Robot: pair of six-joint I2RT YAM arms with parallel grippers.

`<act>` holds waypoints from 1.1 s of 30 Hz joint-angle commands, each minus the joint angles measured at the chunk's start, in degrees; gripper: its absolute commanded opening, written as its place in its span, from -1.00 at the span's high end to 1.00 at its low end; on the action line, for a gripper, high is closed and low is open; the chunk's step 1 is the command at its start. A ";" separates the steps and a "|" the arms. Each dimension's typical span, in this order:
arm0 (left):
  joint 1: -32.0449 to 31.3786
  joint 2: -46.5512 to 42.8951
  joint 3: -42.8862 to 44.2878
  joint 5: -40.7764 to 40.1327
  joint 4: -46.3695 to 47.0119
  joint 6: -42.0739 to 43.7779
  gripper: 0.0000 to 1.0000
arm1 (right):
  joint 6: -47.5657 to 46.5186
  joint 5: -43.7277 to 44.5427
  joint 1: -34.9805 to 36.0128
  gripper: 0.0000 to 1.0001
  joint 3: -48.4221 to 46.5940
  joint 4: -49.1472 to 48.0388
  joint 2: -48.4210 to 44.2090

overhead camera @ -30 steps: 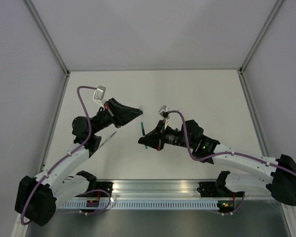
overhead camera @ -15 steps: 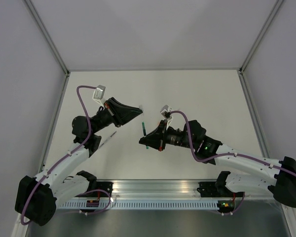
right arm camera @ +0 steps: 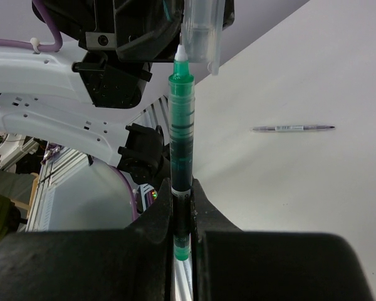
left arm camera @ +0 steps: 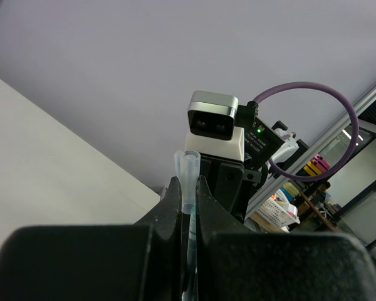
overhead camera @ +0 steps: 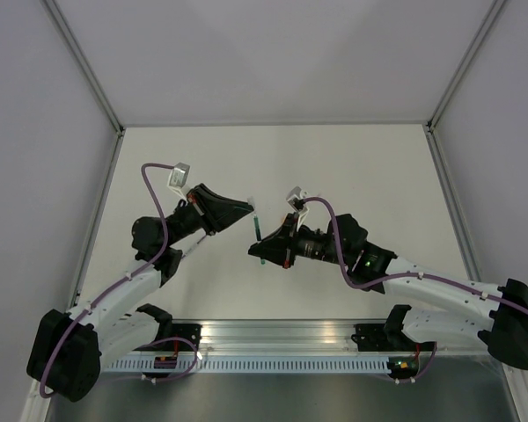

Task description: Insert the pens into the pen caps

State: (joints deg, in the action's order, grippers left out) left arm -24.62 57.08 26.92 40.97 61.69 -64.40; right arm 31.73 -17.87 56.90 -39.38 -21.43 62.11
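Our right gripper (right arm camera: 183,193) is clamped tight on the green pen (right arm camera: 182,125), tip just beside the open end of the clear cap (right arm camera: 203,28) pinched in our left gripper (left arm camera: 188,189).

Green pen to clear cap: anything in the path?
Nothing visible. The green pen, held in the right gripper, has its tip right beside the clear cap in the left gripper, seemingly offset from its mouth. The grey pen lies on the table, well aside.

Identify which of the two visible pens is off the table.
The green pen, clamped in the right gripper with its tip near the clear cap. The thin grey pen instead lies flat on the table.
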 commanded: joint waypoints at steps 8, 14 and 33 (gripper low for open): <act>-0.34 -3.02 2.87 -0.10 -0.85 1.46 0.95 | 0.27 -0.59 0.31 1.00 -2.99 -1.77 1.79; -0.34 -3.91 5.25 -1.33 -5.44 3.58 0.95 | 1.15 -1.65 0.31 1.00 -1.85 -3.27 1.97; -0.34 -3.47 4.81 -0.46 -3.77 2.18 0.95 | 1.15 -0.59 0.31 1.00 -0.88 -3.09 -0.49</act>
State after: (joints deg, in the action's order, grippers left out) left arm -24.62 53.43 30.37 40.51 55.81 -62.98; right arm 32.36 -19.03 57.14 -40.25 -22.24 63.42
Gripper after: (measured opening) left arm 0.058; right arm 0.055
